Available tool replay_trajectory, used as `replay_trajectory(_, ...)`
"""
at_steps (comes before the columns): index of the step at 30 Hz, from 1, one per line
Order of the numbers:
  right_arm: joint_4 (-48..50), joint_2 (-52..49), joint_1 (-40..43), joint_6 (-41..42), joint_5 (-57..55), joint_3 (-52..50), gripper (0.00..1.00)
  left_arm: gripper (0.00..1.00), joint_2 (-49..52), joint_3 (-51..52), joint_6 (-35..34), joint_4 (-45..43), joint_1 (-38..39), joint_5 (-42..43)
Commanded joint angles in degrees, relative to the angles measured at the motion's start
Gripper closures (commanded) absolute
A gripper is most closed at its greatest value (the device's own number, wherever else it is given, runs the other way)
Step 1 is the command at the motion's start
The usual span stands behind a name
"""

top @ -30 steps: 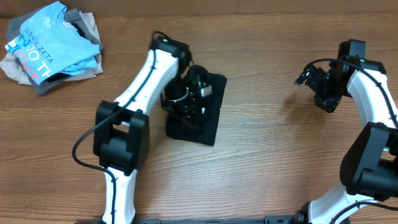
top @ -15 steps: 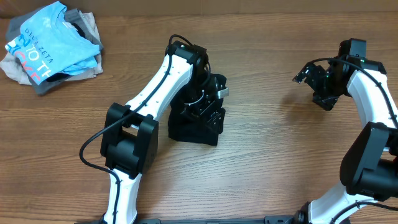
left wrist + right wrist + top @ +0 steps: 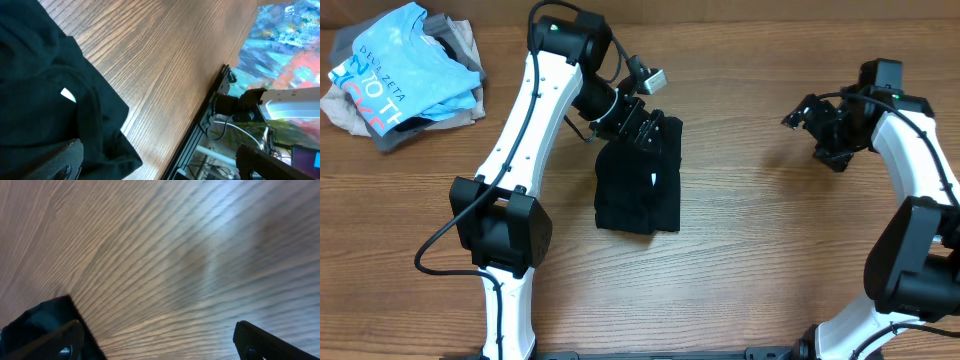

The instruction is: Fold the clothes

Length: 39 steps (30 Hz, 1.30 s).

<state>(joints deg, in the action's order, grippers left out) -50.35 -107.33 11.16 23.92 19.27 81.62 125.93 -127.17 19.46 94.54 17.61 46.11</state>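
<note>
Clothes [image 3: 638, 190] lie mid-table [image 3: 750, 250] as a compact black rectangle, left gripper [image 3: 645, 128] over the far edge, jaws wide and empty, rising away after letting go; right gripper [image 3: 812, 120] well apart, starting to move, likewise spread, holding nothing.

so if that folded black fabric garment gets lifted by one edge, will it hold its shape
Probably not: the folded black fabric garment has soft rumpled edges, so it would likely sag and unfold. Pushed, it would probably slide or bunch on the wooden table, not roll.
</note>
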Motion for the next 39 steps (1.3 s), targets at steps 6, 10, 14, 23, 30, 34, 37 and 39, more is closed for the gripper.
replay_trajectory(6,2.73,0.48,-7.89,-5.07,4.81,-0.24,0.01,0.0,-0.04,-1.38,-14.62,-6.64,-3.58,-4.17)
replay_trajectory(10,4.2,0.48,-12.87,-9.66,4.76,-0.13,0.13,0.0,-0.04,-1.55,-33.31,-8.76,-10.8,-17.07)
replay_trajectory(14,8.37,0.48,-18.43,-10.47,3.32,-0.13,0.12,0.0,-0.04,-1.55,-43.28,-7.76,-19.5,-27.52)
replay_trajectory(23,14.73,0.48,-30.49,-10.4,-2.8,-0.13,0.16,0.0,-0.04,-1.44,-46.03,-5.4,-32.48,-31.82)
replay_trajectory(30,15.63,0.48,-37.05,-5.9,-10.84,-0.13,0.22,0.0,-0.04,-1.44,-43.65,-4.5,-33.11,-33.33)
replay_trajectory(34,15.85,0.48,-39.39,-5.64,-10.67,-0.13,0.22,0.0,-0.04,-1.44,-43.65,-4.63,-32.41,-34.18)
replay_trajectory(37,16.41,0.02,-40.59,-4.66,-10.82,-0.15,0.22,0.0,-0.04,-1.44,-43.65,-4.61,-31.93,-34.69)
replay_trajectory(39,17.22,-0.83,-40.89,-3.48,-11.67,-0.15,0.26,0.0,-0.04,-1.44,-43.65,-4.59,-31.76,-34.69)
